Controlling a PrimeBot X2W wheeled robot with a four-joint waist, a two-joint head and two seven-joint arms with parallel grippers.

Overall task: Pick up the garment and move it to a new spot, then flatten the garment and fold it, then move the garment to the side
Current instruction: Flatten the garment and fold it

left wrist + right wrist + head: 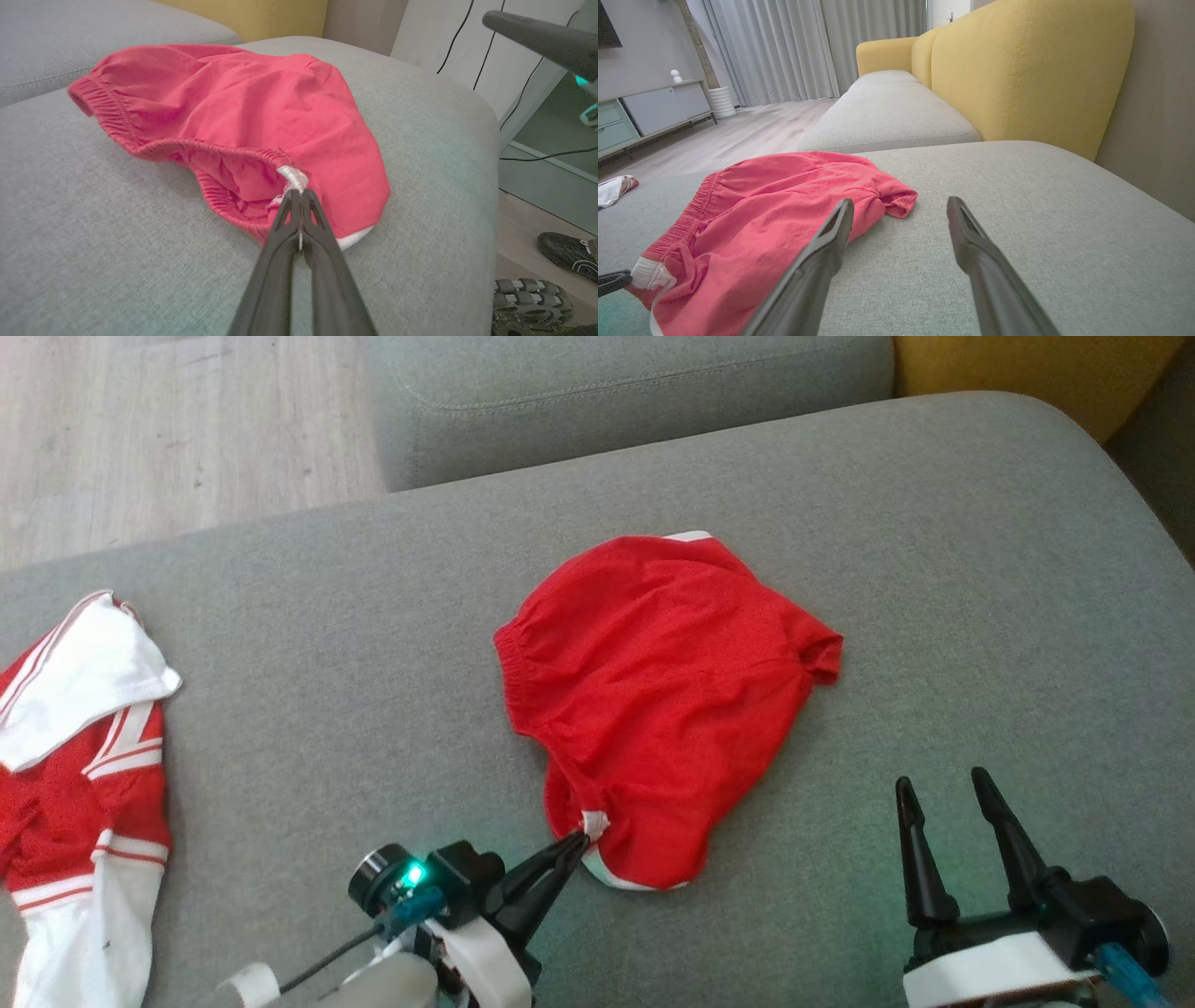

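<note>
1. Our left claw [581, 840] [297, 193] is closed; its two long dark fingers are pinched together on the small white gathered tab [595, 823] [293, 177] at the elastic waistband of the red fabric shorts [663, 691] [261, 107].
2. The shorts lie crumpled on the grey woven sofa cushion [373, 616]; they spread away beyond the left claw's tips, and in the left wrist view the waistband gapes open just left of those tips; a strip of white hem shows just right of the fingers.
3. Our right claw [941, 782] [900, 205] is open, jaws well apart with nothing between them; it sits over bare cushion, and the shorts [784, 205] lie to its left; in its own view one rolled leg opening lies just ahead of its left finger.
4. A red-and-white striped jersey [84, 756] lies crumpled on the same cushion, far to the left of the left claw and well apart from the shorts.
5. A yellow upholstered sofa backrest [1017, 70] rises ahead and to the right of the right claw.
</note>
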